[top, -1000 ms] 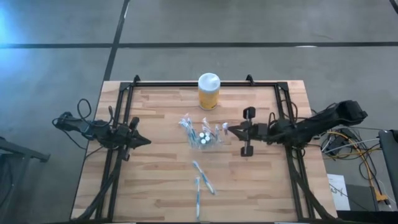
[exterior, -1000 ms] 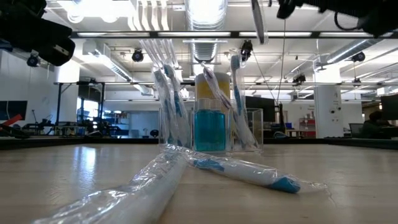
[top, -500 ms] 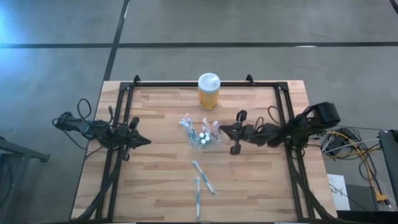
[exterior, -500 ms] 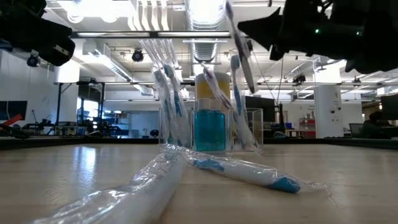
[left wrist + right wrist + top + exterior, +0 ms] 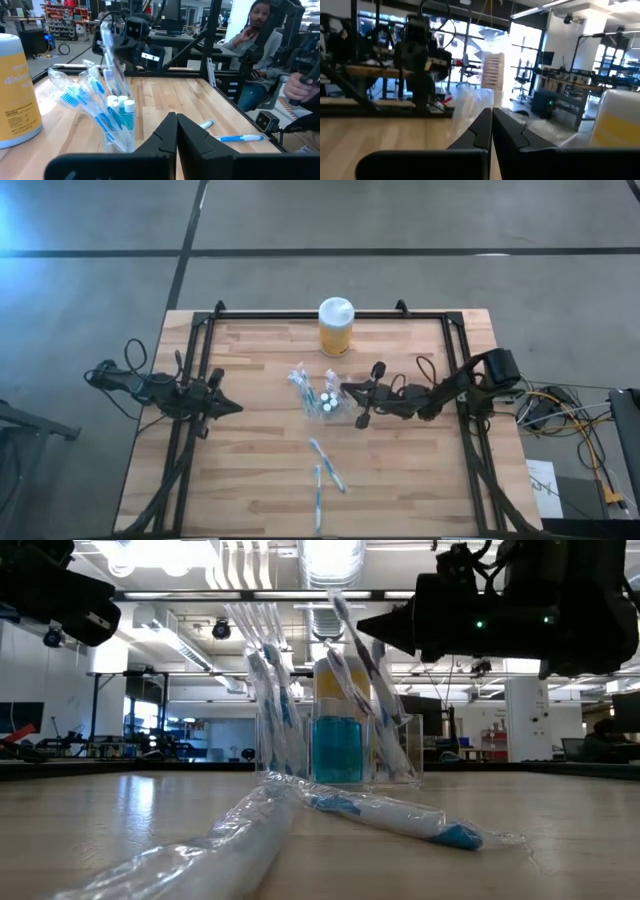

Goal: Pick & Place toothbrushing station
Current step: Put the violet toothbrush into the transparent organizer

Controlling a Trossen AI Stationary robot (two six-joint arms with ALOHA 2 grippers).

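Worktop [image 5: 250, 470]: wooden slab inside a black frame, seen from above with an arm at each side.

Toothbrushing station [image 5: 322, 402]: clear plastic holder standing upright near the middle of the worktop. It carries several wrapped toothbrushes leaning outward and small bottles of blue liquid with white caps. In the low view the toothbrushing station [image 5: 340, 745] stands behind the loose wrapped brushes.

Right hand [image 5: 345, 389]: extended from the right edge toward the centre, its tip just beside the station's right side. Fingers pressed together on a wrapped toothbrush [image 5: 492, 70], whose white bristle head stands above the fingertips in the right wrist view. In the low view the brush shaft [image 5: 362, 650] slants down from the dark right hand toward the station; whether its lower end is inside a compartment cannot be told.

Left hand [image 5: 232, 407]: waiting near the left edge of the worktop, well apart from the station, fingers pressed together and holding nothing; its tip points toward the station.

Yellow jar [image 5: 335, 328]: white lid, upright at the middle of the far edge, apart from the station.

Loose toothbrushes [image 5: 325, 470]: two wrapped brushes lying flat toward the near edge, close together.

Person [image 5: 262, 45]: seated beyond the worktop, visible in the left wrist view.
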